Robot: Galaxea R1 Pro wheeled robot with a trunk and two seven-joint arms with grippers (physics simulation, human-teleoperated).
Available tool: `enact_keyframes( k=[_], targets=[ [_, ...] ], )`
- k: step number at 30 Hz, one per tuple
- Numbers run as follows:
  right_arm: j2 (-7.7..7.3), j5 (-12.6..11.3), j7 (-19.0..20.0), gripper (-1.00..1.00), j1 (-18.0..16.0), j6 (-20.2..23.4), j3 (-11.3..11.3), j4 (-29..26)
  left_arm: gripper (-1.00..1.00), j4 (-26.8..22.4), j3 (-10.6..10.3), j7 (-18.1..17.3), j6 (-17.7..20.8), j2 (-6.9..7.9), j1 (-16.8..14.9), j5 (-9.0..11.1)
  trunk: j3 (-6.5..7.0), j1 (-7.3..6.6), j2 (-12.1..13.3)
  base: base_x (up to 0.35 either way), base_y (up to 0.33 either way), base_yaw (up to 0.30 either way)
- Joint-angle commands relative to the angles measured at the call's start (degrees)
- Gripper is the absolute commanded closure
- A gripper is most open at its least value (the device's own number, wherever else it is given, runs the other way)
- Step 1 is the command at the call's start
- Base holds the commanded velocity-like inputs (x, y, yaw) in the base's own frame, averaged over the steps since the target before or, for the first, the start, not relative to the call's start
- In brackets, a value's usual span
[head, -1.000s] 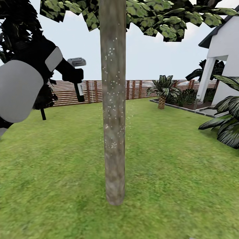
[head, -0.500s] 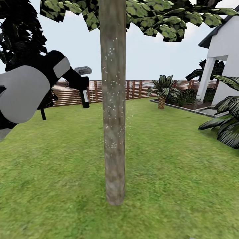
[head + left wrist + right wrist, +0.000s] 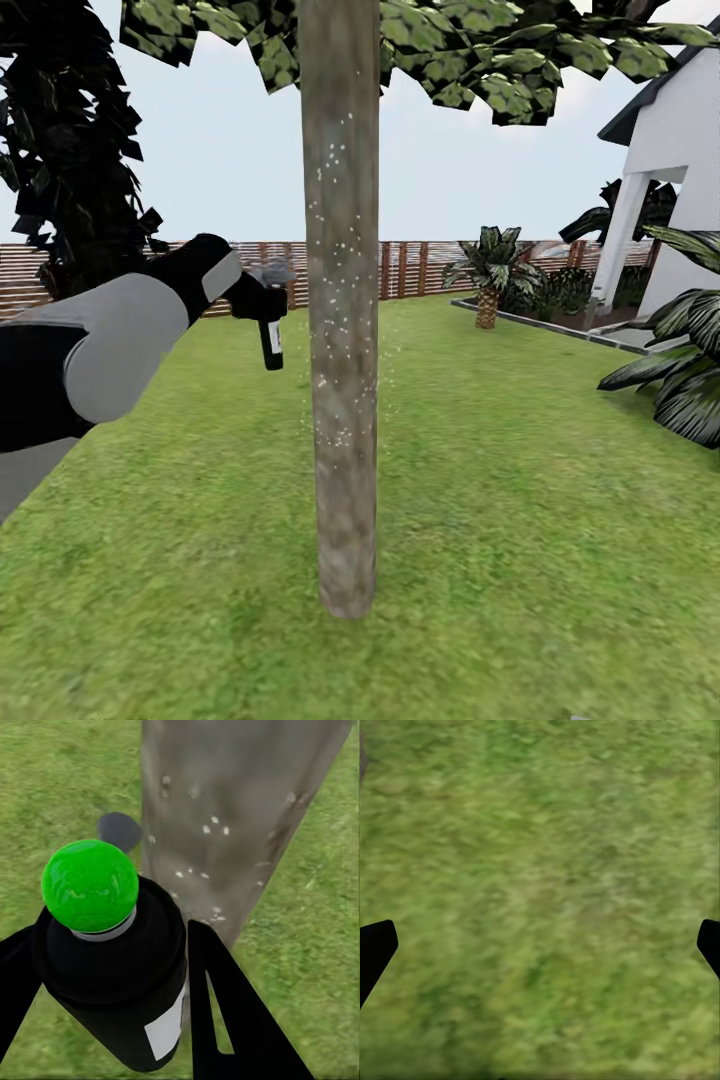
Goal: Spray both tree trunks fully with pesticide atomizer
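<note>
Your left pincer (image 3: 112,967) is clamped on the atomizer (image 3: 112,960), its black fingers (image 3: 232,1020) on either side of the dark body, green dot up. It hangs just beside the speckled trunk (image 3: 341,300). Your right pincer (image 3: 540,945) is spread wide over grass (image 3: 540,870), holding nothing.

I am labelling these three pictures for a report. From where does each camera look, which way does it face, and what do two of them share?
Head view: from the robot's head, forward and down at the tree trunk on the lawn; left arm holds the pesticide atomizer.
Left wrist view: near the left pincer, looking along its fingers, shut on the atomizer, toward the trunk.
Right wrist view: near the right pincer, open, facing grass.
Shared: head and left wrist views both show atomizer and speckled trunk.
</note>
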Motion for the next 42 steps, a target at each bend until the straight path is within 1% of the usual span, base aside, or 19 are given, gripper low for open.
enact_keyframes(
  k=[1,4,12,14,16,17,18,21,27,29,32,34,36,40,42],
  targets=[
    [0.0,0.0,0.0,-1.0,0.0,0.0,0.0,0.0,1.0,0.0,0.1,0.0,-0.6,0.02,0.9,0.0,0.01,-0.01,0.0,0.0,0.0,0.0],
    [0.0,0.0,0.0,-1.0,0.0,0.0,0.0,0.0,1.0,0.0,0.1,0.0,-2.6,0.05,3.9,0.0,0.01,-0.01,0.0,0.0,0.0,0.0],
    [0.0,0.0,0.0,-1.0,0.0,0.0,0.0,0.0,1.0,0.0,0.1,0.0,-3.1,0.15,6.0,0.0,0.01,-0.01,0.0,0.0,0.0,0.0],
    [0.0,0.0,0.0,-1.0,0.0,0.0,0.0,0.0,1.0,-0.1,0.0,0.0,-3.2,0.44,6.5,-0.1,0.01,-0.01,0.0,0.0,0.0,0.0],
    [0.0,0.0,0.0,-1.0,0.0,0.0,0.0,0.0,1.0,-0.2,-0.1,0.0,-3.2,1.06,6.5,-0.2,0.01,-0.01,0.0,0.0,0.0,0.0],
    [0.0,0.0,0.0,-1.0,0.0,0.0,0.0,0.0,1.0,-0.3,-0.1,0.0,-3.2,2.58,6.6,-0.2,0.01,-0.01,0.0,0.0,0.0,0.0],
    [0.0,0.0,0.0,-1.0,0.0,0.0,0.0,0.0,1.0,-0.2,-0.1,0.0,-3.2,3.11,6.6,-0.2,0.01,-0.01,0.0,0.0,0.0,0.0],
    [0.0,0.0,0.0,-1.0,0.0,0.0,0.0,0.0,1.0,-0.1,-0.1,0.0,-3.2,3.43,7.4,-0.2,0.01,-0.01,0.0,0.0,0.0,0.0],
    [0.0,0.0,0.0,-1.0,0.0,0.0,0.0,0.0,1.0,0.0,-0.2,0.0,-3.2,3.31,9.8,-0.2,0.01,-0.01,0.0,0.0,0.0,0.0],
    [0.0,0.0,0.0,-1.0,0.0,0.0,0.0,0.0,1.0,0.0,-0.2,0.0,-3.5,3.16,11.3,-0.2,0.01,-0.01,0.0,0.0,0.0,0.0],
    [0.0,0.0,0.0,-1.0,0.0,0.0,0.0,0.0,1.0,0.0,-0.2,0.0,-5.9,2.55,12.4,-0.2,0.01,-0.01,0.0,0.0,0.0,0.0],
    [0.02,0.0,0.0,-1.0,0.0,0.0,0.0,0.0,1.0,0.1,-0.2,0.0,-6.8,1.76,14.0,-0.2,0.01,-0.01,0.0,0.0,0.0,0.0],
    [0.06,0.0,0.0,-1.0,0.0,0.0,0.0,0.0,1.0,0.1,-0.2,0.0,-7.1,1.35,15.3,-0.2,0.01,-0.01,0.0,0.0,0.0,0.0],
    [0.08,0.0,0.0,-1.0,0.0,0.0,0.0,0.0,1.0,0.1,-0.3,0.0,-7.6,1.07,18.7,-0.2,0.01,-0.01,0.0,0.0,0.0,0.0],
    [0.09,0.0,0.0,-1.0,0.0,0.0,0.0,0.0,1.0,0.1,-0.2,0.0,-9.8,1.08,20.6,-0.3,0.01,-0.01,0.0,0.0,0.0,0.0]
  ],
)
